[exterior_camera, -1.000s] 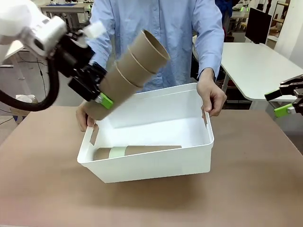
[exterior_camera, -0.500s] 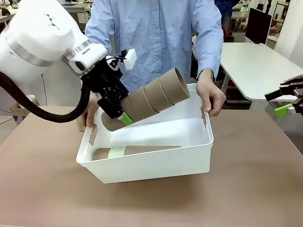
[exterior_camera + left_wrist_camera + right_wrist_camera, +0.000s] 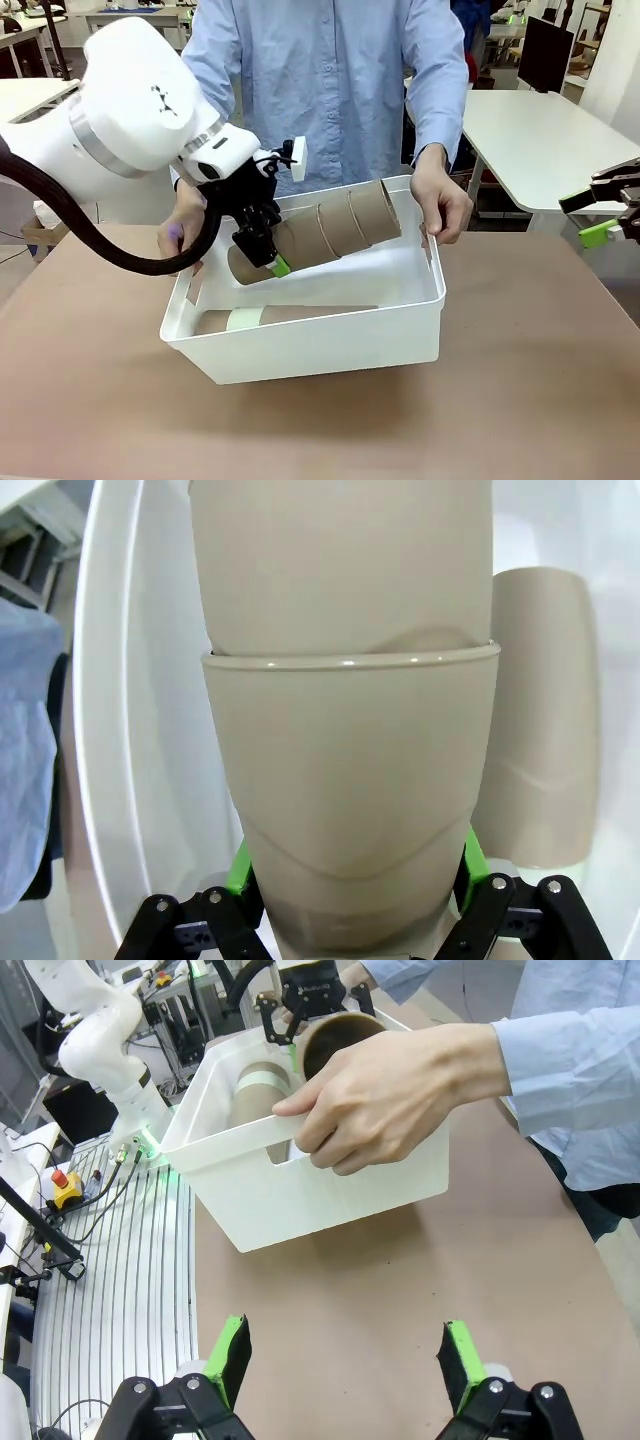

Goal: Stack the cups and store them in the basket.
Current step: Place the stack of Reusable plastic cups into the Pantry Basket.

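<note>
Gripping nested cup stack (image 3: 320,232) in left gripper (image 3: 262,250), tilting toward basket (image 3: 300,345) far right corner; laying beside stack (image 3: 285,317) along near wall; right gripper (image 3: 600,212) idling wide.

Brown table (image 3: 540,400), white basket (image 3: 330,350) held tilted above it

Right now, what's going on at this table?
The left claw is shut on a stack of tan cups, holding it tilted inside the white basket. Another stack with a mint cup already lies on the basket floor. A person's hands steady the basket by its short sides. The right claw hangs open, off to the side.
</note>
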### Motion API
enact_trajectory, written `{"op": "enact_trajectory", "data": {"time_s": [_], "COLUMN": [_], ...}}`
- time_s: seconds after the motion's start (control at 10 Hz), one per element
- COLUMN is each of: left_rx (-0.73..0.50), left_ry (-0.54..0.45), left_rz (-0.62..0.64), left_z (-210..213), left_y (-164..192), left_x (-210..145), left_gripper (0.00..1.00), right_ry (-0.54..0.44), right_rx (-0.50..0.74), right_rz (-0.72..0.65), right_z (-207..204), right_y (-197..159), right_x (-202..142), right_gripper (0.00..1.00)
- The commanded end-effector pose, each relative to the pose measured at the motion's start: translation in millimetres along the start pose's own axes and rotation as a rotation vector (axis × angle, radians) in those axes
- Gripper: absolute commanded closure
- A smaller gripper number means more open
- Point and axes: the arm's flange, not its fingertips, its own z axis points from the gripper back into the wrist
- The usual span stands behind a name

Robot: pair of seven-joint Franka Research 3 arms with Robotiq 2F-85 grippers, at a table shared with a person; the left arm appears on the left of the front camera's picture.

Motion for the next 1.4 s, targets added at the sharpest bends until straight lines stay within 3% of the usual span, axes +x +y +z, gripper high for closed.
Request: {"op": "enact_trajectory", "data": {"time_s": [0.0, 0.7, 0.8, 1.1, 1.3], "left_rx": [0.054, 0.083, 0.08, 0.052, 0.016], "left_ry": [0.067, 0.126, 0.113, 0.109, 0.091], "left_rz": [0.027, 0.052, 0.037, 0.026, 0.032], "left_z": [-10.2, -52.0, -52.3, -45.9, -17.3], "left_y": [4.7, 17.8, 18.7, 19.5, 19.5], "left_x": [5.5, -6.8, -6.2, -4.8, 0.9], "left_gripper": [0.15, 0.15, 0.0, 0.0, 0.0], "right_ry": [-0.031, -0.031, -0.031, -0.031, -0.031], "right_rx": [0.004, 0.004, 0.004, 0.004, 0.004], "right_rz": [0.024, 0.024, 0.024, 0.024, 0.024], "right_z": [0.7, 0.7, 0.7, 0.7, 0.7], "right_y": [-2.9, -2.9, -2.9, -2.9, -2.9], "right_x": [1.5, 1.5, 1.5, 1.5, 1.5], "right_gripper": [0.0, 0.0, 0.0, 0.0, 0.0]}}
